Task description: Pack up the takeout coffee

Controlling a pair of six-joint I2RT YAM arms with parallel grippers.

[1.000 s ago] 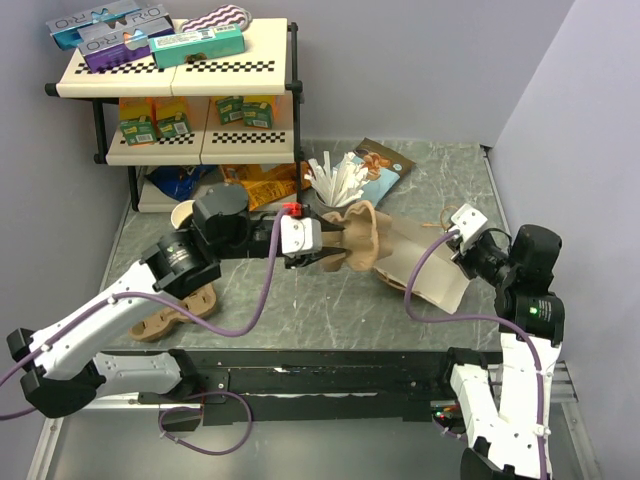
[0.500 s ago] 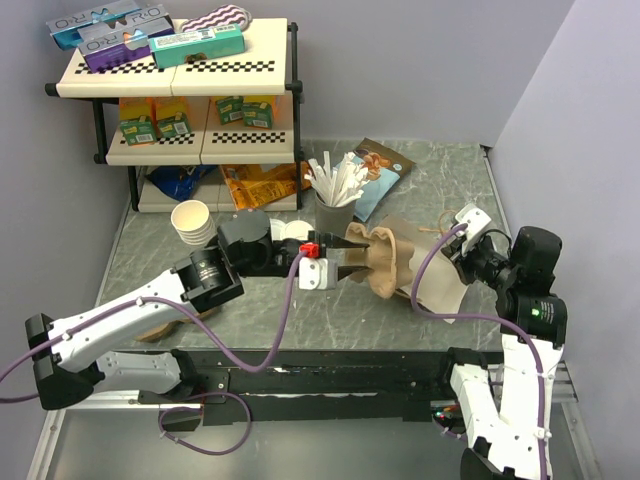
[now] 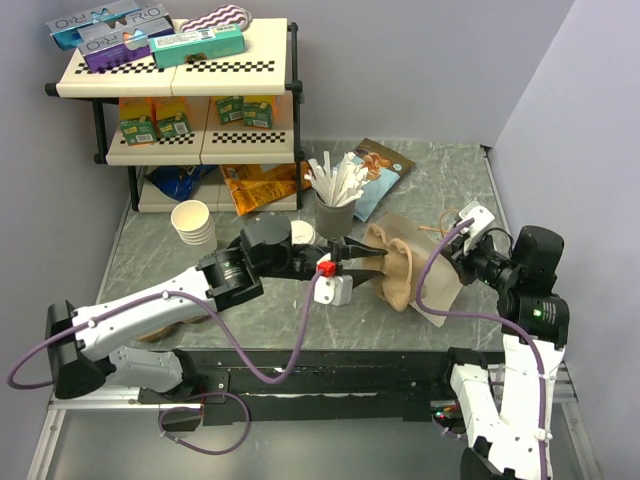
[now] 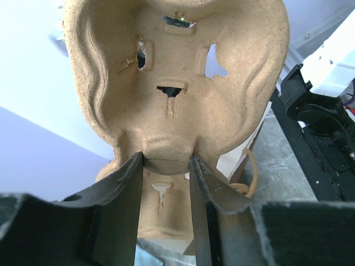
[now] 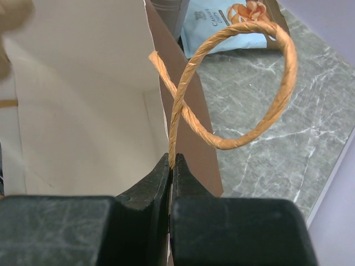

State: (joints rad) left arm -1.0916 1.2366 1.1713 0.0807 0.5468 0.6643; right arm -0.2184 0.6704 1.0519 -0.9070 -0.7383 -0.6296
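My left gripper (image 3: 365, 262) (image 4: 166, 160) is shut on the centre ridge of a brown moulded-pulp cup carrier (image 3: 392, 268) (image 4: 177, 72). It holds the carrier on edge at the mouth of a brown paper bag (image 3: 442, 285) (image 5: 83, 111). My right gripper (image 3: 458, 247) (image 5: 171, 160) is shut on the bag's twisted paper handle (image 5: 244, 127), keeping the bag's mouth towards the carrier. Something round and white (image 3: 300, 233) peeks out behind the left wrist. I cannot tell whether it is the takeout coffee.
A grey holder of white straws (image 3: 335, 200) stands just behind the carrier. A stack of lidless paper cups (image 3: 193, 222) is to the left. A three-tier shelf rack (image 3: 180, 100) with boxes fills the back left, and snack packets (image 3: 385, 170) lie behind the bag.
The left arm has carried the pulp carrier rightward and nearer, up to the bag's mouth. The right gripper has kept hold of the handle, and the bag shifted slightly.
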